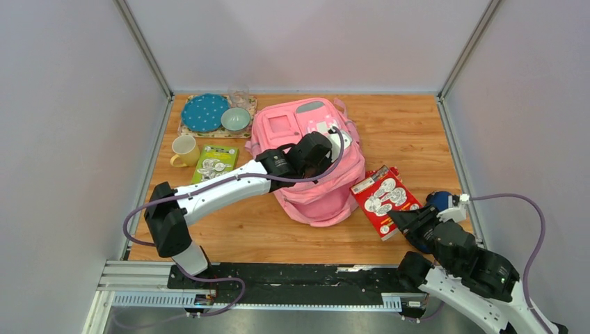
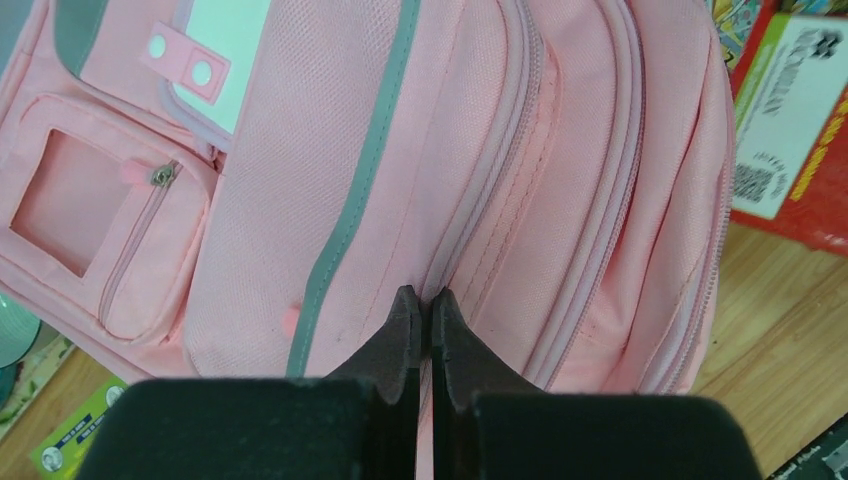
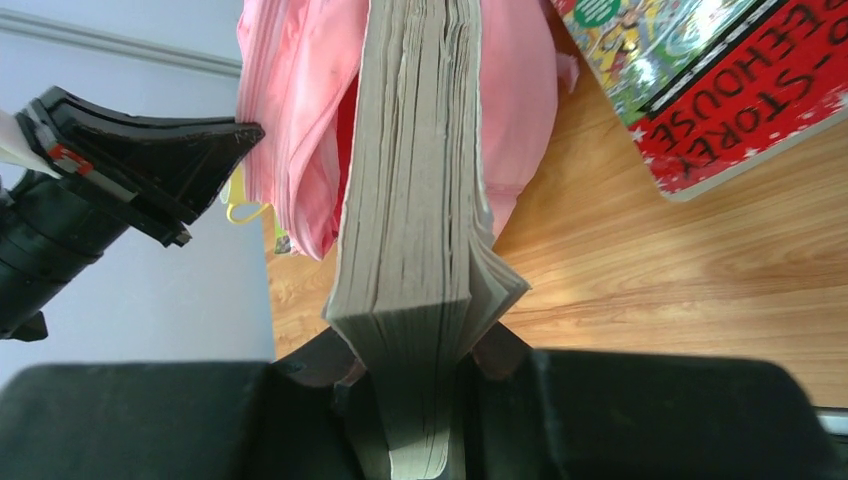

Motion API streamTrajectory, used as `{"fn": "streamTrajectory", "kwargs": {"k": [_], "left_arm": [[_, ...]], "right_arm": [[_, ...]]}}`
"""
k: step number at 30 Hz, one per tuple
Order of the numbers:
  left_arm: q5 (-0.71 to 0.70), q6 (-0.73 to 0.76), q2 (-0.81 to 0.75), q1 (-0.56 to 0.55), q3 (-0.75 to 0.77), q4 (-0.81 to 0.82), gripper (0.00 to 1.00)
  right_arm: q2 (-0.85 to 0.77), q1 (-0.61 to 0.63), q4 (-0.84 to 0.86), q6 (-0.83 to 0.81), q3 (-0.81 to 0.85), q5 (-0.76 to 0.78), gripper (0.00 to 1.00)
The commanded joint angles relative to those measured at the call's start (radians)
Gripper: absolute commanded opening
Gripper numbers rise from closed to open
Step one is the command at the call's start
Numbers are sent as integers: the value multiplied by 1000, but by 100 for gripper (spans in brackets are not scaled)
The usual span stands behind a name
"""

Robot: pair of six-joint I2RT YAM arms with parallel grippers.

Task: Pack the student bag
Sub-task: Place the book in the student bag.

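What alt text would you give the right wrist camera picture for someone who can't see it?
The right pincer is shut on a thick book, held edge-on with its grey page edges facing the camera and the pink backpack behind it. A red book lies on the wooden table to the right.

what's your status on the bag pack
Left gripper shut, tips on student bag zip seam. Right gripper shut on a book. Red book lying beside bag.
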Motion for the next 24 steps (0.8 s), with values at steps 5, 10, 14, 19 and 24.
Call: {"fn": "streamTrajectory", "kwargs": {"k": [5,10,14,19,24], "left_arm": [[9,-94,-128,9,62,64,0],[16,-106,-162,9,46,66,0],[41,-111,-191,16,26,93,0],[66,-125,-200,25,32,104,0],[88,-134,-209,39,27,118,0]], "right_arm": [[38,0,338,119,-149,-125,0],[107,0,507,125,-213,-122,0],[157,0,705,110,-279,-142,0],[285,0,890,130,-321,-128,0],[450,-6,1128,133,-350,-94,0]]}}
